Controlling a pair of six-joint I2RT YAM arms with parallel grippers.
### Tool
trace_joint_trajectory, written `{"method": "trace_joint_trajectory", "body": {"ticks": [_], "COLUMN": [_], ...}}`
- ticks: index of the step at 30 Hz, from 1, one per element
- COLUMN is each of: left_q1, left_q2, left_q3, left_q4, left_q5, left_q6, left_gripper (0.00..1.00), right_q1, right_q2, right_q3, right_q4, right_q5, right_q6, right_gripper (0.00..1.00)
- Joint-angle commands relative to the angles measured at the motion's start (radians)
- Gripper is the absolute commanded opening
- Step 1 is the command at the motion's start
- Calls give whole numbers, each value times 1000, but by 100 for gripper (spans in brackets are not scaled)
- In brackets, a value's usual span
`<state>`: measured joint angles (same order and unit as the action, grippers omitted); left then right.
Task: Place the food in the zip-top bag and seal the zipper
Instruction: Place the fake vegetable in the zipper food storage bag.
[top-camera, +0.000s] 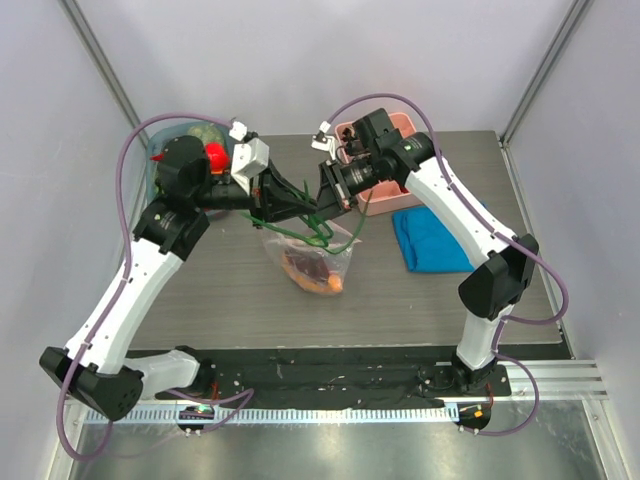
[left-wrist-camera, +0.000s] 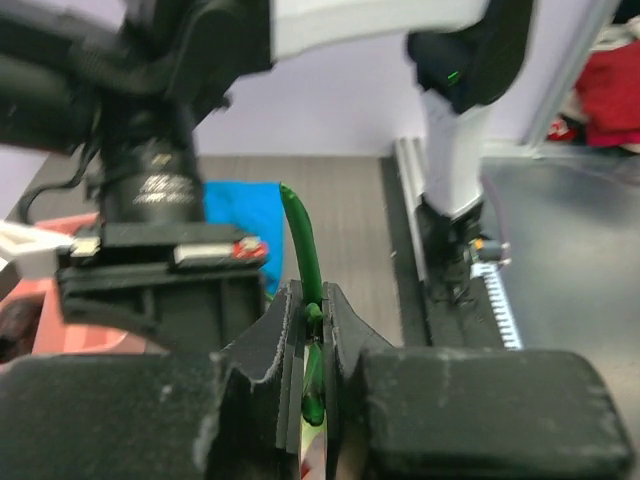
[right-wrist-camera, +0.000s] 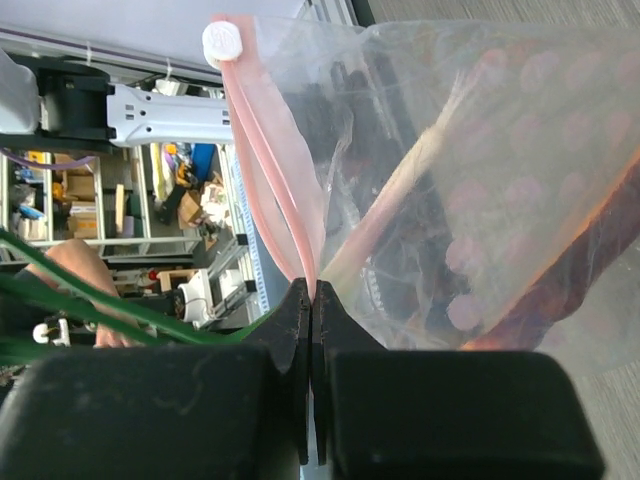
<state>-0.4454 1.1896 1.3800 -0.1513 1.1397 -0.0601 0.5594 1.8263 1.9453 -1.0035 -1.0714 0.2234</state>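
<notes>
The zip-top bag (top-camera: 312, 258) hangs above the table between both arms, with brown-orange and dark red food (top-camera: 318, 272) in its bottom. My right gripper (right-wrist-camera: 312, 290) is shut on the pink zipper (right-wrist-camera: 270, 150) at the bag's mouth. The white slider (right-wrist-camera: 221, 42) sits at the strip's far end. My left gripper (left-wrist-camera: 310, 292) is shut on a thin green stem (left-wrist-camera: 301, 235), which loops down over the bag's mouth (top-camera: 322, 236). The two grippers (top-camera: 300, 205) (top-camera: 324, 198) nearly touch above the bag.
A blue folded cloth (top-camera: 432, 238) lies at the right, behind it a pink tray (top-camera: 385, 200). A teal bin (top-camera: 180, 138) at the back left holds a green leafy piece (top-camera: 208, 131) and a red piece (top-camera: 216, 155).
</notes>
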Motion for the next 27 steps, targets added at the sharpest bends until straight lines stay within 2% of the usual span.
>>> {"method": "trace_joint_trajectory", "body": {"ticks": [1, 3, 6, 7, 10, 16, 21, 24, 27], "left_q1": [4, 14, 71, 71, 40, 17, 17, 17, 17], "left_q2": [31, 18, -53, -77, -102, -81, -91, -97, -96], "left_q3": [50, 24, -110, -134, -173, -116, -79, -72, -64], "left_q4": [-306, -260, 73, 237, 471, 550, 509, 509, 411], "left_q5": [-182, -201, -71, -58, -20, 12, 14, 12, 40], "left_q6": [252, 209, -68, -199, -319, -301, -175, -155, -16], "left_gripper": [0, 0, 0, 0, 0, 0, 0, 0, 0], "right_q1": [39, 45, 43, 42, 42, 43, 46, 50, 51], "right_q2": [-10, -6, -5, -4, 1, 10, -4, -5, 4], "right_q3": [73, 78, 73, 73, 70, 67, 32, 21, 32], "right_q4": [-52, -56, -60, -61, -60, -58, -55, -53, -53], "right_q5": [27, 39, 53, 54, 50, 13, 5, -2, -21], "right_q6": [-53, -53, -59, -59, -61, -59, -59, -59, -53], "right_gripper": [1, 1, 1, 1, 1, 1, 1, 1, 1]}}
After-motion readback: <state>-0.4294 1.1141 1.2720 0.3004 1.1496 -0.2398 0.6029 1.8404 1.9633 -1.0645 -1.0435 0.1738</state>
